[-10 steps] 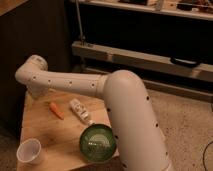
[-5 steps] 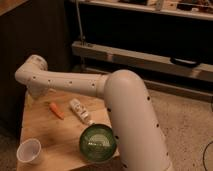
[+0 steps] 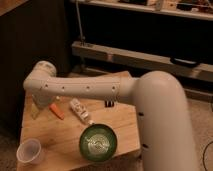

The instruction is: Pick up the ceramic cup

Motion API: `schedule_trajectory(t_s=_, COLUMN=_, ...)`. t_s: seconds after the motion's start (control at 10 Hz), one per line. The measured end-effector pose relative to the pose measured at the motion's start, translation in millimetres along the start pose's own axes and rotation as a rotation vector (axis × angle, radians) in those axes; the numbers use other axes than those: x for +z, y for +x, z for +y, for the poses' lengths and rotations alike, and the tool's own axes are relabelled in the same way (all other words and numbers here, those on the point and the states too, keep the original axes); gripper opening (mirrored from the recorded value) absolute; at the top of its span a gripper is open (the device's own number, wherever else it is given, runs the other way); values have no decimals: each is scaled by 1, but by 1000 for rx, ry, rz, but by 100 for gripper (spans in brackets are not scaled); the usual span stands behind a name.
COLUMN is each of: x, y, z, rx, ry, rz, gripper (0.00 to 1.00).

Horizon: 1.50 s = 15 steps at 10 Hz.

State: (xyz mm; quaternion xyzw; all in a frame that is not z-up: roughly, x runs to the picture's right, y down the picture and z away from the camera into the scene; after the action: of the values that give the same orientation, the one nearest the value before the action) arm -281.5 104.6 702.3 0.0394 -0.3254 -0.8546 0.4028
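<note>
camera view: small white tapered ceramic cup (image 3: 29,151); hand (image 3: 36,108) beside carrot (image 3: 56,111), state unclear

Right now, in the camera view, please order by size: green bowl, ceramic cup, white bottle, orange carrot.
1. green bowl
2. ceramic cup and white bottle, about alike; cup nearer, so unranked
3. orange carrot
The gripper hangs left of the carrot.

Wooden table (image 3: 65,140): ceramic cup (image 3: 29,151), green bowl (image 3: 98,141), bottle (image 3: 80,110), orange piece (image 3: 57,111); end effector (image 3: 36,107) near orange piece.
</note>
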Motion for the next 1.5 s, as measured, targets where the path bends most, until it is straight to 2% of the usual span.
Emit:
schedule_trajectory(t_s=0.1, x=-4, y=-14, z=-8, rx=-7, ry=86, rz=6, gripper=80)
schedule_trajectory(t_s=0.2, x=-7, y=-19, z=-18, rx=-17, ry=133, rz=12, gripper=80)
schedule_trajectory(t_s=0.3, x=-10, y=-21, z=-28, rx=-30, ry=161, rz=14, gripper=80)
schedule_trajectory(t_s=0.4, x=-13, y=-23, z=-47, rx=-64, ry=201, rz=13, gripper=80)
schedule_trajectory(t_s=0.5, x=-15, y=-24, z=-60, rx=-88, ry=207, rz=2, gripper=80)
schedule_trajectory(t_s=0.7, x=-11, y=-28, z=-90, rx=-119, ry=193, rz=-46, gripper=80)
schedule_trajectory(t_s=0.8, x=-4, y=-35, z=-106, rx=-119, ry=180, rz=-83, gripper=80)
schedule_trajectory(t_s=1.0, x=17, y=-47, z=-110, rx=-76, ry=156, rz=-124, gripper=80)
schedule_trajectory(t_s=1.2, x=38, y=-57, z=-101, rx=-23, ry=148, rz=-150, gripper=80)
schedule_trajectory(t_s=1.5, x=56, y=-66, z=-90, rx=20, ry=146, rz=-169, gripper=80)
